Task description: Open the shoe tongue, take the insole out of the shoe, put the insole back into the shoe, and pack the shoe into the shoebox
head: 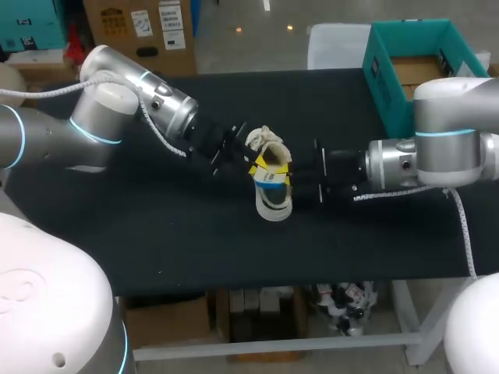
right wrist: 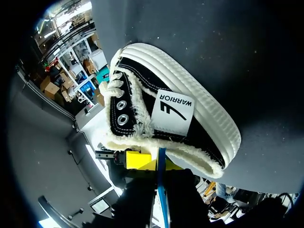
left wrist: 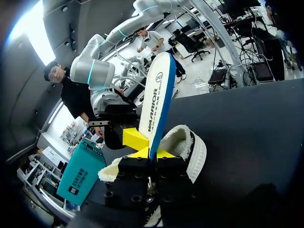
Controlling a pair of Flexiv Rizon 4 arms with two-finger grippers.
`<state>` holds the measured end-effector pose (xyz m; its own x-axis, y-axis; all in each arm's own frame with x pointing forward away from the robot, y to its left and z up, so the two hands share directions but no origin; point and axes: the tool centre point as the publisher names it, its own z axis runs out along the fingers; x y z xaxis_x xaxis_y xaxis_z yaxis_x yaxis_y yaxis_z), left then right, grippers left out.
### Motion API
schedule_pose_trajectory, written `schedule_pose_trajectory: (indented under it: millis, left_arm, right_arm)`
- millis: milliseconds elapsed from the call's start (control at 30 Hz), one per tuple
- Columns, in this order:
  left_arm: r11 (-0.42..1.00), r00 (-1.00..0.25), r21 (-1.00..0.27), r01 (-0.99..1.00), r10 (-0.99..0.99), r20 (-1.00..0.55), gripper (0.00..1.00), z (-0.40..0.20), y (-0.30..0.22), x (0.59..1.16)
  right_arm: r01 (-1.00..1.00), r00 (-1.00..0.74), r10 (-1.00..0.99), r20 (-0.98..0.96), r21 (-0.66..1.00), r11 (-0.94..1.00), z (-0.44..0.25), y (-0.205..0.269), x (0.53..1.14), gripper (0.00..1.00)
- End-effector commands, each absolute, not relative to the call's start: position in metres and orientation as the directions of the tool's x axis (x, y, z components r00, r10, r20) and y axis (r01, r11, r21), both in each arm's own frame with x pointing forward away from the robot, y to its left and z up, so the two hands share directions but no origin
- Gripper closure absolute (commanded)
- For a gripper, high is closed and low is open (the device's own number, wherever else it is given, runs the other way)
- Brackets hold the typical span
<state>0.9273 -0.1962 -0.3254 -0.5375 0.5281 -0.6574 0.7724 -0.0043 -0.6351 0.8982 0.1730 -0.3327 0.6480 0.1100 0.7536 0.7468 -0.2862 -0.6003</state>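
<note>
The left gripper (left wrist: 153, 153) is clamped on the upright insole (left wrist: 156, 90), which is also pinched by the right gripper (right wrist: 159, 167). The shoe (head: 273, 199) is seen between both at frame centre on the table (head: 156, 234). The shoebox (head: 382, 86) is set at upper right.

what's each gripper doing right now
left gripper: closed on the insole
right gripper: closed on the insole

Even overhead light brightens the pale shoe (head: 274, 204) while the black table (head: 156, 234) swallows shadows.
</note>
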Motion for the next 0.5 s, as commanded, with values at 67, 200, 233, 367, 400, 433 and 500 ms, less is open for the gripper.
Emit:
schedule_pose_trajectory:
  millis: [67,200,233,367,400,433,500]
  left_arm:
    - [-0.002,-0.546,-0.645,0.764,0.529,-0.649,1.00,-0.334,-0.202,0.935]
    - [0.004,-0.553,-0.651,0.759,0.532,-0.641,1.00,-0.339,-0.204,0.937]
    - [0.006,-0.554,-0.652,0.759,0.532,-0.640,1.00,-0.339,-0.204,0.937]
    - [0.006,-0.558,-0.655,0.755,0.531,-0.638,1.00,-0.340,-0.205,0.937]
    - [0.006,-0.558,-0.656,0.755,0.531,-0.638,1.00,-0.340,-0.205,0.937]
    - [0.006,-0.558,-0.656,0.755,0.530,-0.638,1.00,-0.340,-0.204,0.936]
    - [0.007,-0.559,-0.656,0.755,0.529,-0.638,1.00,-0.340,-0.204,0.936]
  right_arm:
    - [0.739,0.662,0.127,0.739,-0.615,-0.277,-0.342,0.179,0.914,1.00]
    - [0.727,0.674,0.116,0.730,-0.626,-0.281,-0.346,0.177,0.915,1.00]
    - [0.725,0.676,0.114,0.728,-0.628,-0.283,-0.347,0.177,0.914,1.00]
    - [0.719,0.680,0.094,0.727,-0.635,-0.282,-0.344,0.175,0.909,1.00]
    - [0.719,0.678,0.089,0.729,-0.634,-0.284,-0.342,0.174,0.907,0.63]
    - [0.721,0.675,0.086,0.733,-0.631,-0.285,-0.340,0.173,0.905,0.55]
    - [0.726,0.668,0.081,0.740,-0.624,-0.288,-0.335,0.172,0.900,0.33]
